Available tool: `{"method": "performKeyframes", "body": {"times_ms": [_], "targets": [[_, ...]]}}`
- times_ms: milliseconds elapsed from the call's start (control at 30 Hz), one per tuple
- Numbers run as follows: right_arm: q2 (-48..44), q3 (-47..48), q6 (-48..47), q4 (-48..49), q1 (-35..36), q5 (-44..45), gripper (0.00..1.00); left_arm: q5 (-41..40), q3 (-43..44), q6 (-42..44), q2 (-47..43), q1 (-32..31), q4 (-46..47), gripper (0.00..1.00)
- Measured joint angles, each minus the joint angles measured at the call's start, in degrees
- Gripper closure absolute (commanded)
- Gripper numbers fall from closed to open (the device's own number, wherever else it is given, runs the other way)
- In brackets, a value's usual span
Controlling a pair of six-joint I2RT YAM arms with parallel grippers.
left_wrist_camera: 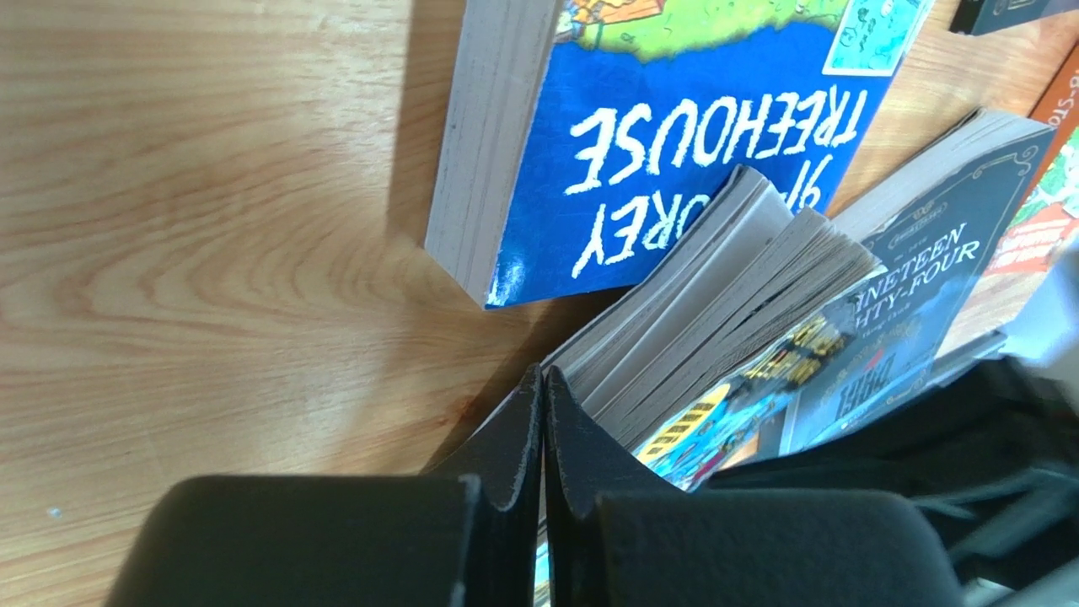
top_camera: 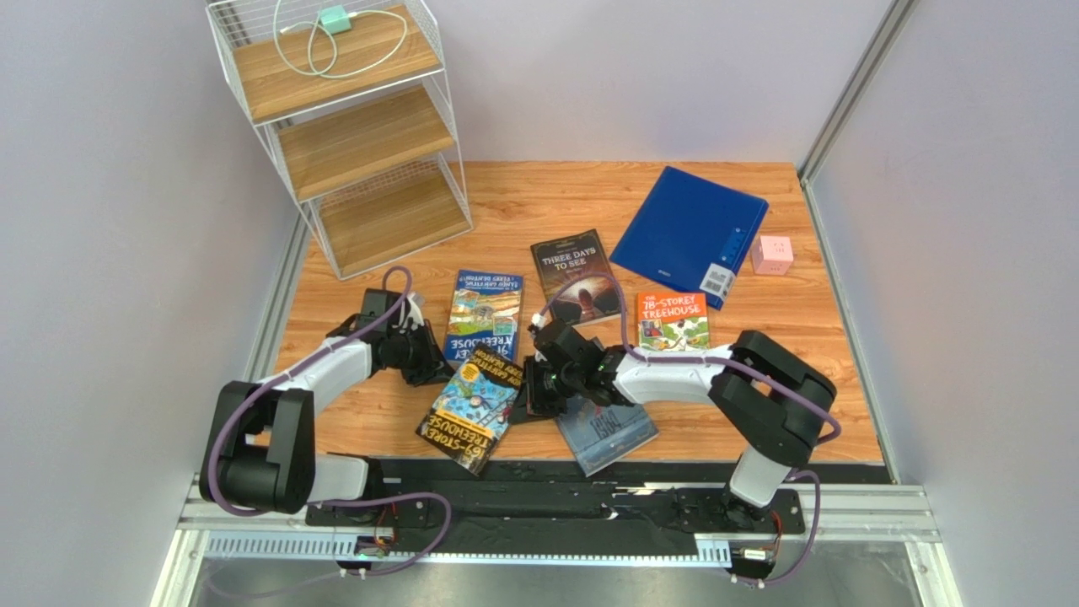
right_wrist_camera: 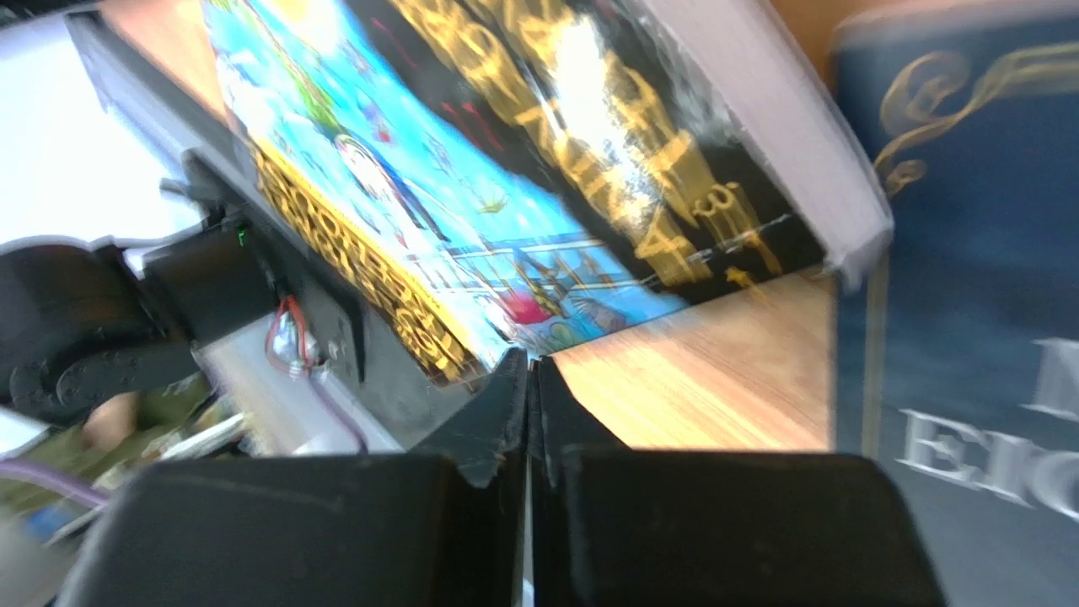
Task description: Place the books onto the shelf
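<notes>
The overhead view is lit brightly and evenly, and everything in it is rendered sharp; only soft shadows are cast beside the shelf (top_camera: 367,139). In the left wrist view a dark shadow is thrown onto the table (left_wrist_camera: 215,253) beside the blue book (left_wrist_camera: 709,127). The right wrist view is smeared by motion blur. Glare is seen on the yellow-black book (right_wrist_camera: 507,190), and the dark book (right_wrist_camera: 975,316) is softened.

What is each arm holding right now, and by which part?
The left fingers and right fingers are shut at opposite edges of the yellow-black Treehouse book. Nothing shows between them; whether either pinches its cover cannot be told.
</notes>
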Motion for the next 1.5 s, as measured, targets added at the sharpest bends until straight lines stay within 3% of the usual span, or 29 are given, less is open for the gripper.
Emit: {"method": "performKeyframes", "body": {"times_ms": [133, 233, 333, 433, 533, 567, 800, 1100, 1233, 1500], "targets": [[-2.89, 7.52, -6.88, -8.85, -1.62, 6.8, 0.96, 1.42, -0.04, -0.22, -0.02, -2.47, -0.13, 1.0], [-5.33, 13.42, -11.47, -12.59, -4.11, 10.14, 0.86, 1.99, -0.07, -0.66, -0.2, -3.98, -0.44, 1.0], [-5.46, 17.99, -14.75, -15.89, -6.12, 11.74, 0.69, 1.9, -0.07, -0.98, -0.79, -4.42, -0.79, 1.0], [-5.33, 18.38, -17.49, -19.06, -7.19, 12.81, 0.37, 1.31, -0.07, -1.09, -2.27, -4.42, -1.79, 1.0], [-4.46, 17.16, -20.28, -21.09, -7.96, 12.35, 0.19, 1.01, -0.02, -0.96, -3.89, -4.42, -2.73, 1.0], [-3.98, 16.74, -21.4, -21.57, -8.35, 11.67, 0.18, 0.94, 0.09, -0.79, -4.13, -4.42, -3.15, 1.0], [-0.79, 16.35, -29.22, -23.19, -12.33, 7.65, 0.15, -4.07, 5.92, 0.44, -8.63, -4.68, -12.22, 1.0], [8.5, 20.87, -31.74, -21.38, -13.92, 0.17, 0.25, -13.03, 9.7, -3.61, -20.48, -10.38, -24.22, 1.0], [12.26, 22.49, -31.12, -19.37, -14.05, -4.42, 0.26, -15.19, 10.38, -4.74, -17.2, -16.74, -28.46, 1.0], [13.94, 23.85, -31.34, -18.18, -14.82, -7.67, 0.21, -19.23, 12.41, -6.4, 0.0, -26.32, -29.38, 1.0]]}}
